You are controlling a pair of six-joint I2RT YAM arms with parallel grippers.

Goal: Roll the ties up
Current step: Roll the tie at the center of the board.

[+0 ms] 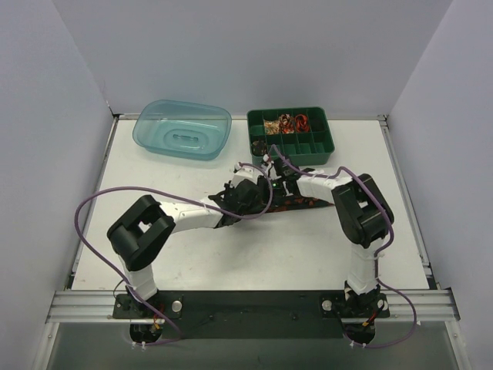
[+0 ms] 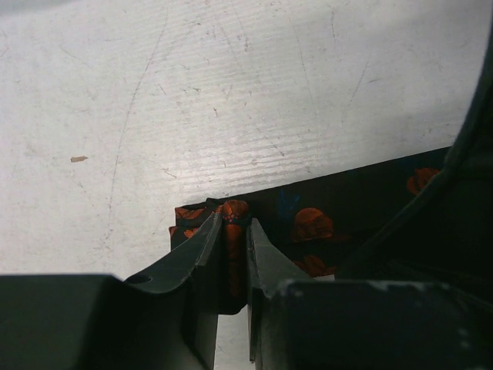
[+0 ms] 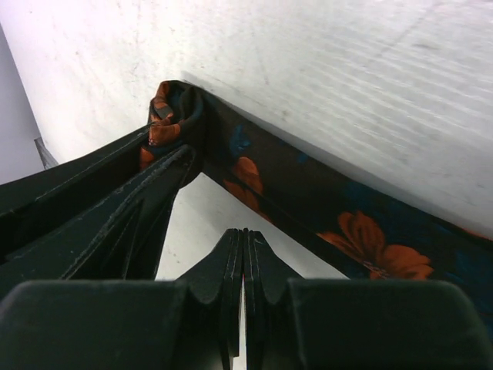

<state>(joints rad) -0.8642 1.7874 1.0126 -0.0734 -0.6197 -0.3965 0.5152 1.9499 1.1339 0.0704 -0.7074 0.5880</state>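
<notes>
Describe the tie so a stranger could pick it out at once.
On the white table, look just on the near side of the green divided tray. The tie lies flat there, one end rolled up: a black fabric strip with orange-red flowers, unlike the thin purple cables.

One outstretched tie point(image 2: 347, 200), one blue tub point(image 1: 182, 129), one green divided tray point(image 1: 293, 159), two arms point(image 1: 189, 213) point(image 1: 320, 183)
</notes>
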